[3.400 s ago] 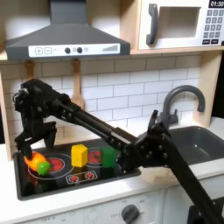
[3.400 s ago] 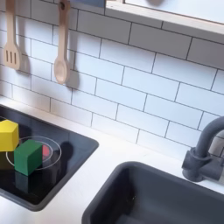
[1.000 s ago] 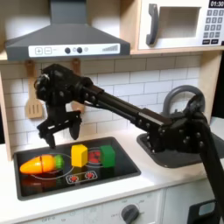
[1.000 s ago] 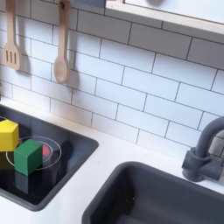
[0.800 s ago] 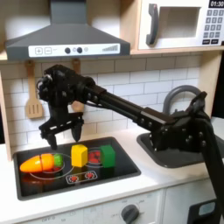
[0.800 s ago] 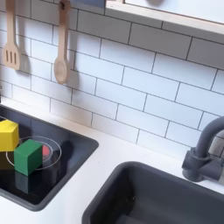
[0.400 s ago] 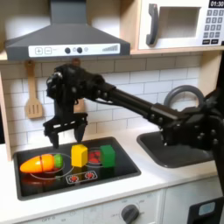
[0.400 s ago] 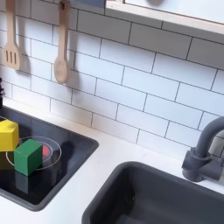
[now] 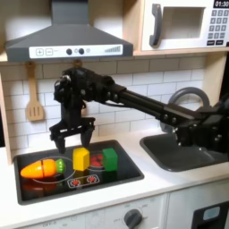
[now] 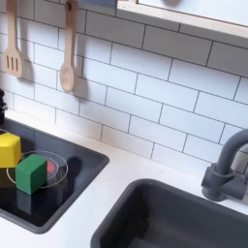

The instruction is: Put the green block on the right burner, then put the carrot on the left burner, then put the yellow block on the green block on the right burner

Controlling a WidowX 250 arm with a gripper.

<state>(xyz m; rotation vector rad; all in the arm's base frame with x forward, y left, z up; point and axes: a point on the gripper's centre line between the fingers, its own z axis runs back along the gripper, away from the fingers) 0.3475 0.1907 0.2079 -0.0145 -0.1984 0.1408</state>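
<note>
Glossy hob, matt toys
You've got a shiny black hob, a matt green block and wooden spoons.

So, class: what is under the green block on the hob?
The green block sits on the right burner, whose red rings show around it in the second exterior view. The part of the burner directly beneath is covered.

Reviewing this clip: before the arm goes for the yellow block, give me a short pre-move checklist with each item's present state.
1. Green block on the burner at the first exterior view's right: ok, resting on the rings in the second exterior view.
2. Carrot on the other burner: ok.
3. Gripper empty, jaws spread: ok.
4. Gripper above the yellow block: ok, roughly; exact alignment cannot tell.
5. Yellow block apart from the green block: ok, a gap shows in the second exterior view.
6. Green block's top free: ok.
</note>
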